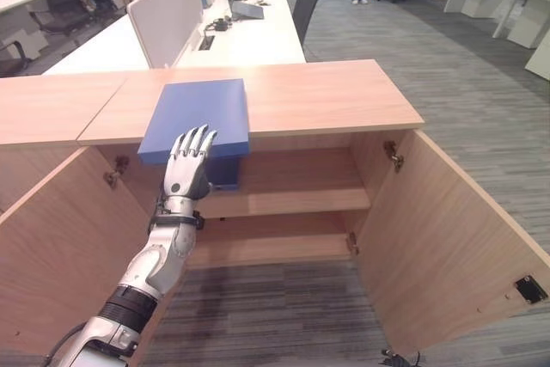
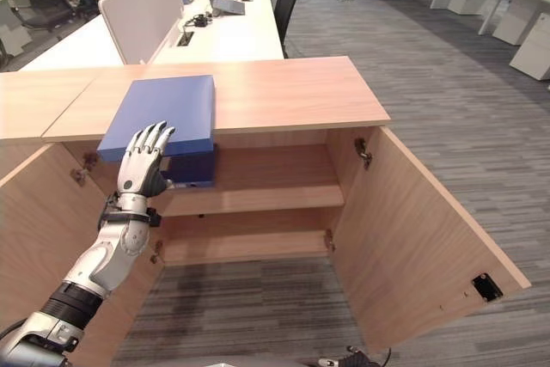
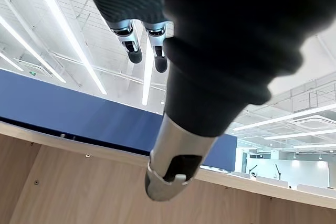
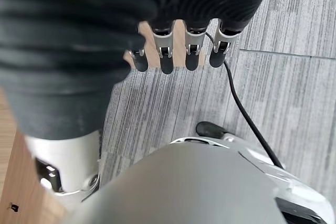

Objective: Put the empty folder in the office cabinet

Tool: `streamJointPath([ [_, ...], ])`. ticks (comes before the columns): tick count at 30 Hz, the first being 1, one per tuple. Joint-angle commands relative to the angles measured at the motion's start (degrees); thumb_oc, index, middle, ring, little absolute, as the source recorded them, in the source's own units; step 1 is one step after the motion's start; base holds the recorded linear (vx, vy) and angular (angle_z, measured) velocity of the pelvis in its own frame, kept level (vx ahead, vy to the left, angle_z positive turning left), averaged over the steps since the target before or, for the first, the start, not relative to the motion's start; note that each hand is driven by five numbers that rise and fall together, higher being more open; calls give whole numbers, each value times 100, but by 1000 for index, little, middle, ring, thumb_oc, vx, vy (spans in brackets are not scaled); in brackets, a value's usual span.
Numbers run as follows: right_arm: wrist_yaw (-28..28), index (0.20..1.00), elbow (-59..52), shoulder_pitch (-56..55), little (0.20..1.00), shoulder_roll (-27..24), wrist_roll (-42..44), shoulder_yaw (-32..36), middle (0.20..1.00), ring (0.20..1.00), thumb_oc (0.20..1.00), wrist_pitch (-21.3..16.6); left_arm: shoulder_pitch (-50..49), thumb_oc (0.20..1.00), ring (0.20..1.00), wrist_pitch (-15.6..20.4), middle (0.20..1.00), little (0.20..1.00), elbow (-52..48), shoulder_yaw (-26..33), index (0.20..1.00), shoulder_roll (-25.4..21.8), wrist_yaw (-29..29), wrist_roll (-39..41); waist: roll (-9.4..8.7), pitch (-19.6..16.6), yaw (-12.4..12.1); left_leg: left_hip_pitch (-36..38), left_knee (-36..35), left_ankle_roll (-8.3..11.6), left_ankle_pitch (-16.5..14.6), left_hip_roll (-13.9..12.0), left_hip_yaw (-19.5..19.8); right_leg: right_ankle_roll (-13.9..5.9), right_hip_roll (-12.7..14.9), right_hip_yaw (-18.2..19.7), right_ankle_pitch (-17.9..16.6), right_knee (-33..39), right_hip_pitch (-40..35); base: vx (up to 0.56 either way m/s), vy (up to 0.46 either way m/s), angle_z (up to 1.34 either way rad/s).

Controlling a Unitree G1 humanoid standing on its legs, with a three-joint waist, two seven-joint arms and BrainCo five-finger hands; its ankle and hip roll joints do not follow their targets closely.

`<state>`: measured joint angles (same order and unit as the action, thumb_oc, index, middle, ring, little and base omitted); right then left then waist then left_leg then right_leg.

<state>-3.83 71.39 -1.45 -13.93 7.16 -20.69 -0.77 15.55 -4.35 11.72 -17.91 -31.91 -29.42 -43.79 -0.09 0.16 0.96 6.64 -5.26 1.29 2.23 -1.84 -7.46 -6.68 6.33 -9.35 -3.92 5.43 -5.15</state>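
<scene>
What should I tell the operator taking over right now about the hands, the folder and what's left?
Left hand: open, fingers straight, raised at the near edge of the blue folder; whether it touches cannot be told.
Right hand: idle, fingers relaxed, hanging over the carpet.
Folder: lies flat on the cabinet top, its near edge overhanging the front.
Cabinet: both doors open, shelves showing.
Done: doors open. Left: grasp the folder, bring it down and set it on a shelf.

Left robot hand [image 1: 191, 159] raised, fingers straight; right robot hand [image 4: 178, 51] seemingly relaxed.
</scene>
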Motion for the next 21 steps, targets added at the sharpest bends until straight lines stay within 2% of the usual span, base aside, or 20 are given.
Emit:
streamJointPath([
  [1, 33, 1000, -84, 208, 1000, 104, -187, -261, 1000, 1000, 1000, -138, 1203, 1000, 1000, -129, 1000, 1000, 290, 148, 1000, -430, -245, -413, -225, 63, 38, 286, 26, -100, -839, 302, 197, -74, -306, 3, 224, -43, -176, 6, -4, -3],
  [14, 102, 1000, -416, 165, 1000, 50, -215, -410, 1000, 1000, 1000, -159, 1432, 1000, 1000, -314, 1000, 1000, 554, 5, 1000, -500, -170, -665, -242, 49, 82, 318, 26, -96, -869, 292, 171, -84, -319, 20, 229, -43, -190, 3, -1, -1],
  [21, 120, 1000, -673, 112, 1000, -38, -243, -472, 1000, 1000, 1000, -162, 1567, 1000, 1000, -443, 1000, 1000, 1132, -182, 1000, -500, -128, -647, -243, 51, 122, 332, 26, -90, -875, 293, 132, -82, -332, 44, 222, -43, -195, 0, 0, 0],
])
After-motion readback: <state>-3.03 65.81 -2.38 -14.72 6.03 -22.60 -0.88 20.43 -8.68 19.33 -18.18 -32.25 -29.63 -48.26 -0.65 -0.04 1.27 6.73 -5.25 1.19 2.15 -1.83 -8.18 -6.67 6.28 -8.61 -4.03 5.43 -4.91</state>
